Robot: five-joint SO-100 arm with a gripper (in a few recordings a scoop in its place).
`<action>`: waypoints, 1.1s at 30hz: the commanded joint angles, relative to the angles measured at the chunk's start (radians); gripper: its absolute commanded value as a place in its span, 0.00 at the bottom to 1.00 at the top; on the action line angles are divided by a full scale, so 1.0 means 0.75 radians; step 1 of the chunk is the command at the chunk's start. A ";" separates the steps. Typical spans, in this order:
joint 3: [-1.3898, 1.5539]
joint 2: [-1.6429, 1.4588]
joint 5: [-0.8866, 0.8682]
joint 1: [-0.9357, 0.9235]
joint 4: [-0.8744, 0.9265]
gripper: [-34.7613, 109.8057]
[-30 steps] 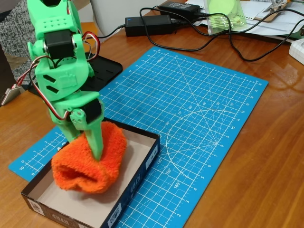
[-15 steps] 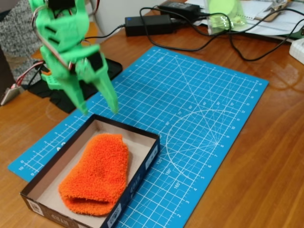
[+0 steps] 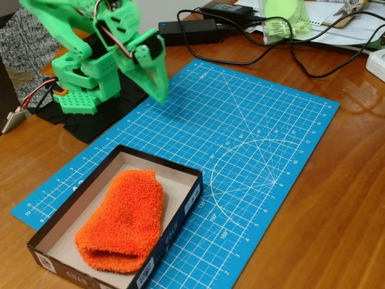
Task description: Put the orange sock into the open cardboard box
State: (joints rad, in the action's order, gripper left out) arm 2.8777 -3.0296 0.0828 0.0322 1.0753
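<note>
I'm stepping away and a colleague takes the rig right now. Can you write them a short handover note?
Gripper: holds nothing, raised above the blue cutting mat, apart from the box; fingers look together, but I cannot tell for sure.
Orange sock: lies flat inside the open cardboard box, which sits on the mat's near left corner in the fixed view.
Done: sock is in the box.
Left: nothing on the sock; perhaps just park the arm.

The sock lies in the box, which sits on the mat (on the bench), well below the fingers.
</note>
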 commanded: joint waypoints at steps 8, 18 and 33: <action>0.256 -0.464 0.008 -0.067 0.096 0.24; 0.256 -0.466 -0.010 -0.090 0.098 0.24; 0.254 -0.462 -0.020 -0.106 0.098 0.24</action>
State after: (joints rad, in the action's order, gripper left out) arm 3.0572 -3.3579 0.0598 -0.0245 1.1397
